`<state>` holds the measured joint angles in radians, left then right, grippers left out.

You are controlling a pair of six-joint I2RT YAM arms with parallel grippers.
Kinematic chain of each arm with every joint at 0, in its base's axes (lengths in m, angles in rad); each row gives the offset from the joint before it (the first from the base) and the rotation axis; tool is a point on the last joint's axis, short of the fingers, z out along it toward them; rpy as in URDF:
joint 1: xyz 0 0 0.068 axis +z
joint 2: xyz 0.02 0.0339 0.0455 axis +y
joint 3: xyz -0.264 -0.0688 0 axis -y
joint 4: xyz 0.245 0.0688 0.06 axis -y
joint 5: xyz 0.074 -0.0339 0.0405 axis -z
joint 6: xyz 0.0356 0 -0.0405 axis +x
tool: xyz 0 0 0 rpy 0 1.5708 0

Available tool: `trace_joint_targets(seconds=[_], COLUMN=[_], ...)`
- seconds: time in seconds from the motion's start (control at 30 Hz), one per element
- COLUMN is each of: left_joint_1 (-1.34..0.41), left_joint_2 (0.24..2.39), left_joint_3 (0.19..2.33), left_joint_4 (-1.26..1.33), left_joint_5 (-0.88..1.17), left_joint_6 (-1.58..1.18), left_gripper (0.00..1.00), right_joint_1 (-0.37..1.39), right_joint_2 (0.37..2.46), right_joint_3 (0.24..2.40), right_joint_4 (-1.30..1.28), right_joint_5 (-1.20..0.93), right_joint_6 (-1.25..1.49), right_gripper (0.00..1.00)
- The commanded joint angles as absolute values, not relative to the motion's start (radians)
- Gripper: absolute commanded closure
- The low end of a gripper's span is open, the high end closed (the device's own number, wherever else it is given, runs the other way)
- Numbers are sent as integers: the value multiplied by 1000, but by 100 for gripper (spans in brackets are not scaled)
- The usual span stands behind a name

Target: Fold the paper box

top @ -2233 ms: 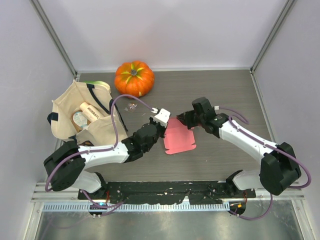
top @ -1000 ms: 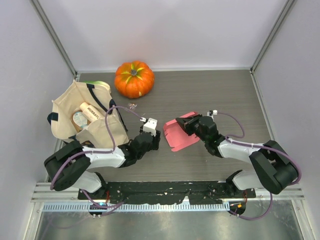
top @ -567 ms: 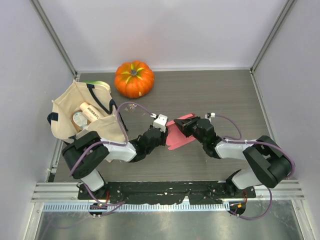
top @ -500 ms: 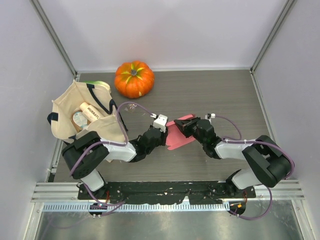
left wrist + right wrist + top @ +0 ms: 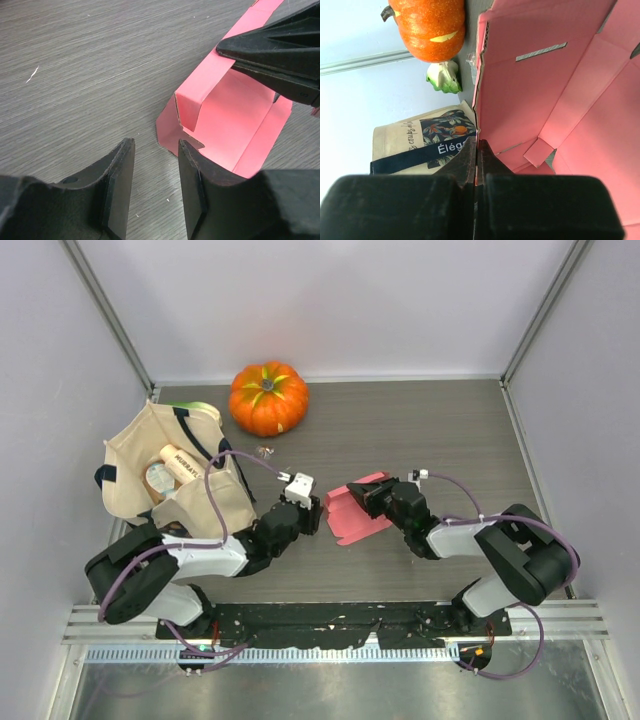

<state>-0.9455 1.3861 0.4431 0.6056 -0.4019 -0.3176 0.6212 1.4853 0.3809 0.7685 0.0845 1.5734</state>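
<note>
Nearest, on the left: left gripper (image 5: 156, 148), low over the wood-grain table (image 5: 450, 430). Spreads its fingers over bare tabletop, grips nothing, sits just short of the notched near corner of the paper box (image 5: 352, 523). Just beyond, mid-table between the two arms: the paper box itself, pink-red, lying partly folded, one side panel raised upright with its end tab bent inward. From the right: right gripper (image 5: 360, 496), pressed together on the top edge of that raised panel, pinching the thin card. Farther off to the left: beige tote bag (image 5: 135, 475), open-mouthed, packets inside. At the far edge: orange pumpkin (image 5: 268, 397), well apart from the box.
</note>
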Motion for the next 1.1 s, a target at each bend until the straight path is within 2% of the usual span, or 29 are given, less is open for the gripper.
trace_joint_targets(seconds=[0.0,0.27,0.43,0.6,0.77,1.07], left_joint_1=[-937,-939,-937,-939,-939,-937], left_joint_2=[1426,1561,1606,1623,1655,1689], left_joint_3=[445,505,543,575,589,586], left_joint_4=[707,795,834,821,805,842], left_joint_5=[-374,-359,-374,-383,-456,-528], left_joint_6=[-272,-238,-229,-258,-273,-325], left_gripper=[56,57,62,62,69,64], right_joint_1=[629,630,637,637,646,667], right_joint_2=[1499,1509,1522,1526,1548,1623], right_joint_3=[380,373,387,406,407,379], right_joint_4=[822,810,792,755,762,845], right_joint_5=[94,103,104,115,123,153], right_joint_6=[1517,1468,1471,1471,1453,1356], right_gripper=[99,99,99,99,99,99])
